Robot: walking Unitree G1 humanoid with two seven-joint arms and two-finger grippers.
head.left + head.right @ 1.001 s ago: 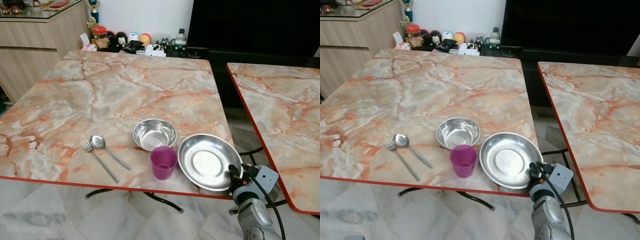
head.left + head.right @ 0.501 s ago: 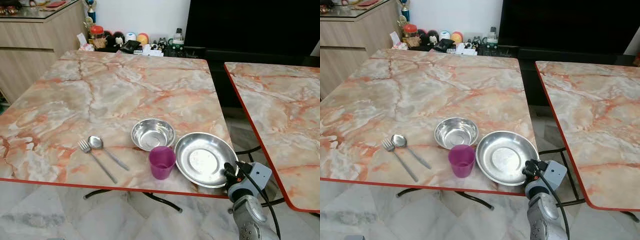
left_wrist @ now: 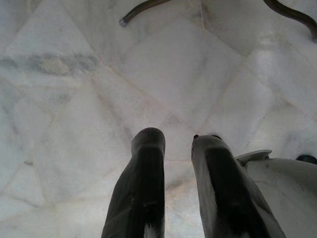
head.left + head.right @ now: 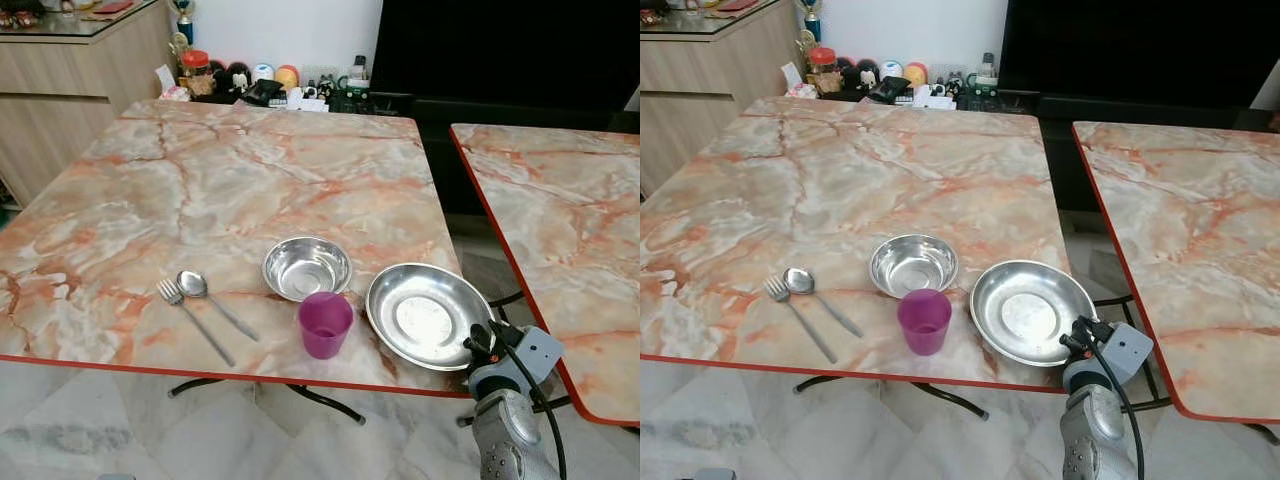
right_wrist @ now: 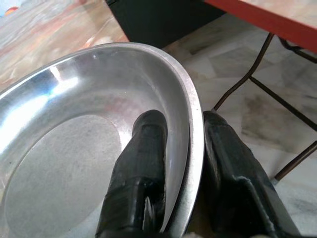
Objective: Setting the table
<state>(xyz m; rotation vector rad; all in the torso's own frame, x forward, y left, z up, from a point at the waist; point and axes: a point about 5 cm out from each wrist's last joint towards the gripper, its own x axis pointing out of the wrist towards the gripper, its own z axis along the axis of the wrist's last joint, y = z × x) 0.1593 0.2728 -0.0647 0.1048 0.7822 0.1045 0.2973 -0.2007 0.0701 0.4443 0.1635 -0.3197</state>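
Observation:
A wide steel plate (image 4: 425,318) lies at the near right corner of the marble table (image 4: 200,180), its rim reaching the table's right edge. My right gripper (image 4: 478,345) is shut on that rim; in the right wrist view one finger (image 5: 143,148) sits inside the plate (image 5: 74,124) and the other outside. Left of the plate stand a purple cup (image 4: 325,324) and a small steel bowl (image 4: 306,267). A spoon (image 4: 215,300) and fork (image 4: 195,320) lie side by side further left. My left gripper (image 3: 176,141) hangs open over the floor.
A second marble table (image 4: 570,220) stands to the right across a narrow gap. Small ornaments and jars (image 4: 250,85) crowd beyond the table's far edge. A wooden cabinet (image 4: 70,90) is at the far left, and a dark screen (image 4: 500,50) behind.
My right gripper has drawn the steel plate a little to the right, away from the purple cup. Bowl, cup, fork and spoon have stayed put.

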